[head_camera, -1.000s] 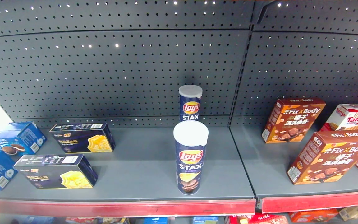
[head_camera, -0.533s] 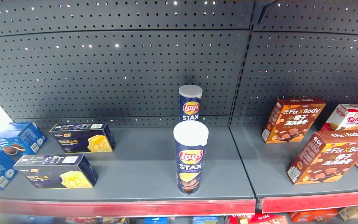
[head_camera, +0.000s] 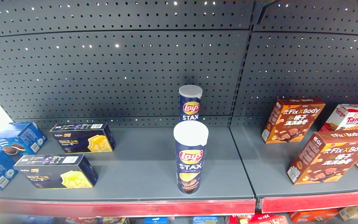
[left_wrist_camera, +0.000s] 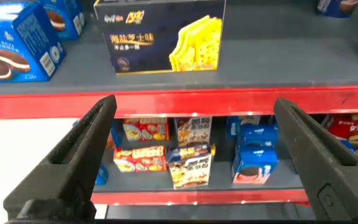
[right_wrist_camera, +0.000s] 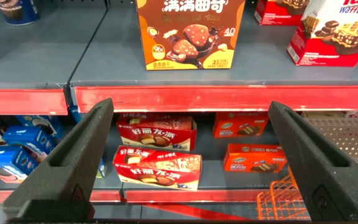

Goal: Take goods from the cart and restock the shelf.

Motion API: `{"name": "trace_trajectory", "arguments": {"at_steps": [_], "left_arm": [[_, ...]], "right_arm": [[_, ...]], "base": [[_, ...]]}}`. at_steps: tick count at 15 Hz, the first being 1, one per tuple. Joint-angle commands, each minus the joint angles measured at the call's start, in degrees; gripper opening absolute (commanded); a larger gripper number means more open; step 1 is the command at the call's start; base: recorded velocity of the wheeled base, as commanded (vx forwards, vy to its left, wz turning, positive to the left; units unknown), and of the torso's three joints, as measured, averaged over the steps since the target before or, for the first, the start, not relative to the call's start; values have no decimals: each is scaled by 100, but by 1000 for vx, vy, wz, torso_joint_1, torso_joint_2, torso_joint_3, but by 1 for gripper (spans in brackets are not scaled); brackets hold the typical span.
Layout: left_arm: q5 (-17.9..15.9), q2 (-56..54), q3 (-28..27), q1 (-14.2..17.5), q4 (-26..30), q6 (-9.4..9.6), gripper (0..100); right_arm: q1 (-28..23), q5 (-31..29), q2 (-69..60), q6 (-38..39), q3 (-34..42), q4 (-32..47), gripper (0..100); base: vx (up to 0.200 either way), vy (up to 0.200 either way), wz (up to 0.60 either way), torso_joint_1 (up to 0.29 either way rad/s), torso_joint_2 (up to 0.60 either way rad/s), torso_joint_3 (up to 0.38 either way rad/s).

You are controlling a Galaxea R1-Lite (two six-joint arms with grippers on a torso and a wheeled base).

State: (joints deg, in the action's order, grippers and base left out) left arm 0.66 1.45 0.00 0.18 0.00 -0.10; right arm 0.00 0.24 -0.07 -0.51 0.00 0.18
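We see a grey shelf with a red front edge and a dark back wall full of little holes. Two chip cans stand upright in the middle, one behind the other. Dark cracker boxes and blue cookie boxes lie on the left. Brown boxes stand on the right.

From the left wrist we see a lower shelf with small snack boxes. From the right wrist we see red boxes down low and an orange wire basket near them.

The left gripper hangs in front of the red edge, its fingers wide apart, holding nothing. The right gripper is just the same, below a brown box.
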Motion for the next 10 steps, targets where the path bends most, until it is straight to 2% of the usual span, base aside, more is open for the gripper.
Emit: {"name": "trace_trajectory", "arguments": {"at_steps": [1, 10], "left_arm": [[13, -145, 0, -18, -9, -17, 100], [4, -145, 0, -18, -9, 1, 100]], "right_arm": [[0, 2, 7, -2, 0, -1, 100], [0, 2, 7, -2, 0, -1, 100]], "base": [[0, 0, 0, 0, 0, 0], [0, 0, 0, 0, 0, 0]]}}
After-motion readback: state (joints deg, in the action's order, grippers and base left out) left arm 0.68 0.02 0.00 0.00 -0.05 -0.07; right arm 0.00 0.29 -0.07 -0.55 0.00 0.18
